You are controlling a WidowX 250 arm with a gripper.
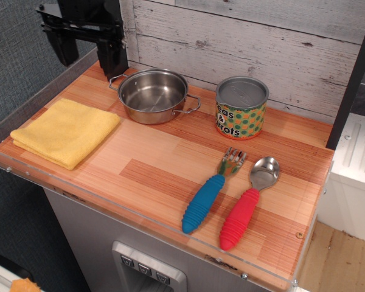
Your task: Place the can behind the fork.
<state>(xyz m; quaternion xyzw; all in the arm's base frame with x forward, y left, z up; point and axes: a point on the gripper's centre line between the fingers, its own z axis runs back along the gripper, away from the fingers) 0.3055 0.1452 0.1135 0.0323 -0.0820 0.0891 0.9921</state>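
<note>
The can (241,107) stands upright at the back of the wooden counter (152,164), close to the whitewashed plank wall (249,42), and we see it directly behind the fork (210,190), apart from it. Nothing touches the can.

We find the gripper (87,50) at the far back left corner, raised above the counter's left edge and well apart from the can. Its two dark fingers (114,56) point downward with a clear gap between them, so we read the claw as spread and holding nothing. The black body above the fingers runs out of the top of the view.

The can is short and squat, with a grey ridged lid and a yellow-orange label dotted with green; dark lettering shows on the side facing us, only partly readable. The fork lies flat with its silver tines toward the can and its thick ribbed blue handle angled toward the front edge. Just beside it on the right we see a spoon (248,204) with a ribbed red handle, lying nearly parallel. A shiny steel pot (153,95) with two handles sits to the left of the can, and a folded yellow cloth (66,131) lies near the left edge.
</note>
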